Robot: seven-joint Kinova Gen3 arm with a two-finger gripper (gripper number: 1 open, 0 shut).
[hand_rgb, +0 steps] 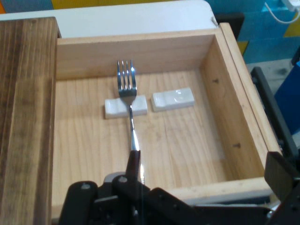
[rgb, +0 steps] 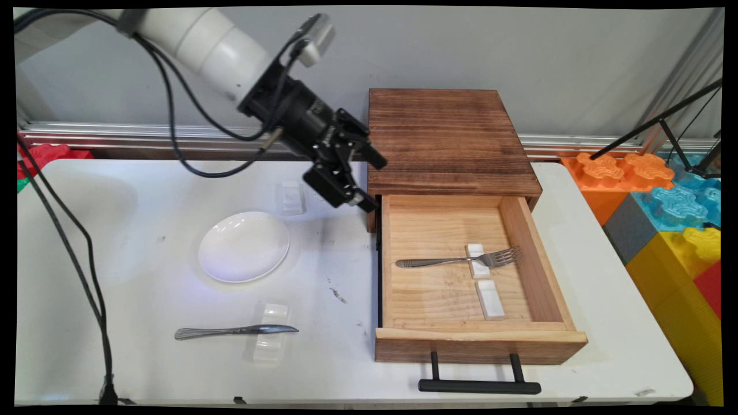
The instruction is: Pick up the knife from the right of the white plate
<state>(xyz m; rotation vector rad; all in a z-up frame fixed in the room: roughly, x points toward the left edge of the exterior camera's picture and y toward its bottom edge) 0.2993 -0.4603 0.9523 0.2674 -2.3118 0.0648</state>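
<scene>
My gripper (rgb: 372,181) hangs open above the table, just off the left rear corner of an open wooden drawer (rgb: 553,328), and holds nothing. In the hand view the gripper (hand_rgb: 183,190) looks down into the drawer (hand_rgb: 234,122). A metal fork (rgb: 455,260) lies across the drawer's floor, its neck on a small white rest (rgb: 477,260). A second white rest (rgb: 490,300) lies beside it with nothing on it. The hand view shows the fork (hand_rgb: 128,110) with its tines pointing away, the two rests (hand_rgb: 172,100) side by side.
The drawer belongs to a dark-topped wooden cabinet (rgb: 450,141); its black handle (rgb: 478,386) juts toward the table's near edge. A white plate (rgb: 243,246) sits mid-table. A knife (rgb: 233,331) lies on a clear rest (rgb: 268,334). Another clear rest (rgb: 291,197) stands behind the plate. Coloured foam blocks (rgb: 669,202) stand at right.
</scene>
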